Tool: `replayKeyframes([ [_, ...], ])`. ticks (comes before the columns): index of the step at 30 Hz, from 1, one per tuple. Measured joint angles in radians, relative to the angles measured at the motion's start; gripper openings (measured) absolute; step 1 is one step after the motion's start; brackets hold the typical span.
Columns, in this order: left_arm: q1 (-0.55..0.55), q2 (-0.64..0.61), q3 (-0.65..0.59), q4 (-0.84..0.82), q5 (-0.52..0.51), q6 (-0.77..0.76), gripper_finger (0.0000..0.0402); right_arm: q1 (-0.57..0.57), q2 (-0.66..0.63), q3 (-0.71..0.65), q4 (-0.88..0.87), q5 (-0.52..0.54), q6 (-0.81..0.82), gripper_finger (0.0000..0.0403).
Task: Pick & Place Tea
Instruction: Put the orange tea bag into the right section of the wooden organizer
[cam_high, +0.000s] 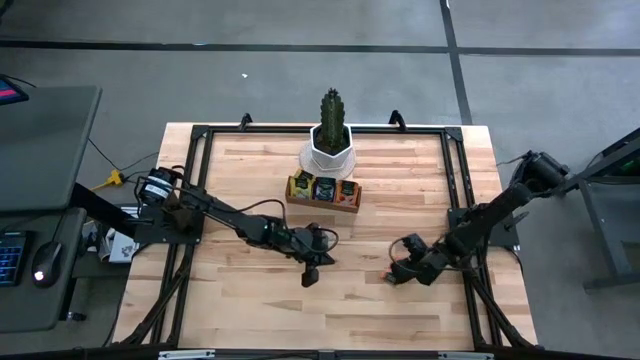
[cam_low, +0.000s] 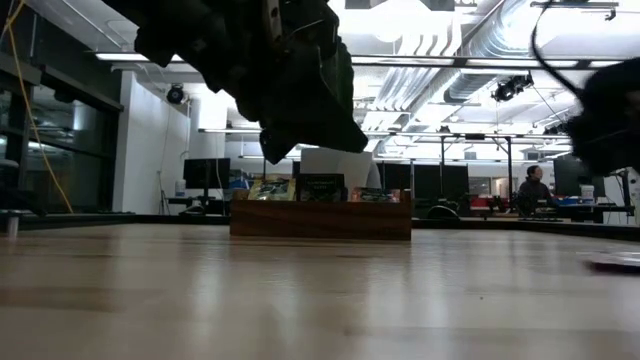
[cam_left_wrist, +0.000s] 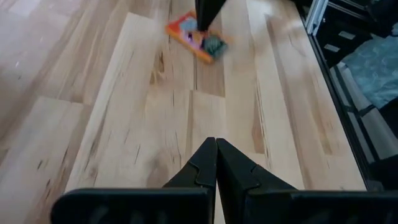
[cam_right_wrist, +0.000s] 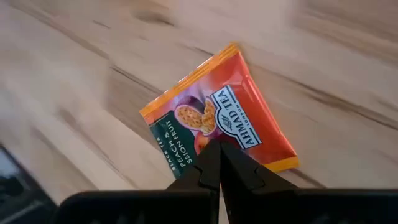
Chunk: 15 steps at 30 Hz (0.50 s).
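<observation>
So the right gripper (cam_right_wrist: 217, 144) has its fingers pressed together, tips right down on the edge of an orange-red tea sachet (cam_right_wrist: 217, 118) lying flat on the wooden table (cam_high: 250, 300), right of centre. Can't tell if it's actually pinching it. The left gripper (cam_left_wrist: 216, 142) is squeezed together too, holding nothing, over mid-table. More sachets sit in the tray (cam_high: 322, 203) by the plant (cam_high: 331, 130).

Even overhead light fell on the table (cam_high: 250, 300), with only soft shadows beneath the arms. In the low view, ceiling lamps (cam_low: 420, 20) glared white and the left gripper (cam_low: 290, 70) loomed dark and unfocused. Just ahead of the right gripper (cam_right_wrist: 219, 163), the orange sachet (cam_right_wrist: 217, 118) was sharp and the wood around it smeared.
</observation>
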Motion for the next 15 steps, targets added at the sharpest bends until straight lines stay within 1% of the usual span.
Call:
replayKeyframes([
  [4, 0.0, 0.0, 0.0, -0.001, -0.003, -0.006, 0.0, -0.069, 0.127, 0.001, 0.24, 0.021, -0.066, 0.0],
  [7, 0.0, 0.0, 0.0, -0.006, -0.015, -0.051, 0.0, -0.111, 0.239, 0.006, 0.436, 0.054, -0.097, 0.0],
  [9, 0.0, 0.0, 0.0, -0.029, -0.027, -0.09, 0.0, -0.133, 0.297, 0.016, 0.504, 0.061, -0.104, 0.0],
  [12, 0.0, 0.0, 0.0, -0.087, -0.041, -0.157, 0.0, -0.164, 0.35, 0.068, 0.501, 0.089, -0.141, 0.0],
  [15, -0.001, 0.0, 0.0, -0.144, -0.057, -0.213, 0.0, -0.197, 0.359, 0.112, 0.46, 0.132, -0.24, 0.0],
])
